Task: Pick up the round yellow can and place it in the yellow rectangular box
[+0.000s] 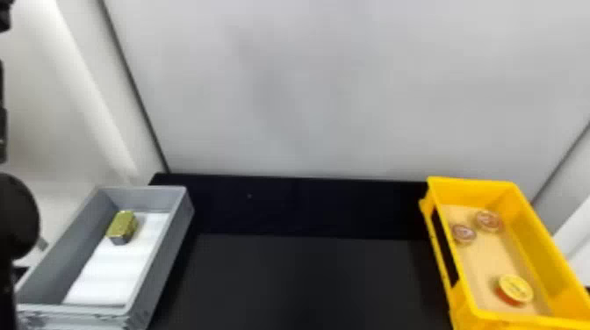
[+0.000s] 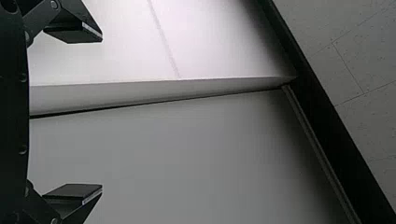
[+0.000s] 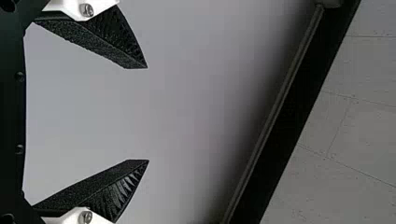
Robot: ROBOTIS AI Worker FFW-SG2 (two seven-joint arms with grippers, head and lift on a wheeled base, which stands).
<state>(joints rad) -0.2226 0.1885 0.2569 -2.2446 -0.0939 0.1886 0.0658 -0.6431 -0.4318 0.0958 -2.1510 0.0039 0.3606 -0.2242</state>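
Grey bin (image 1: 167, 250): my landmark, open-topped.
White lining (image 1: 109, 274): on the grey bin's floor.
Gold tin (image 1: 123, 224): I see it inside the grey bin, toward its far end.
Reddish round tins (image 1: 463, 234) (image 1: 488, 220): a pair, well right of the grey bin.
Wall (image 1: 333, 87): pale, behind the grey bin.

A flat, matte black counter (image 1: 303, 281) stretches across the head view, with a darker black band (image 1: 307, 206) along its back. An open, rectangular grey plastic box (image 1: 164, 259) stands at its left side; an open, yellow rectangular box (image 1: 522, 228) of plastic stands at its right, the two well apart.
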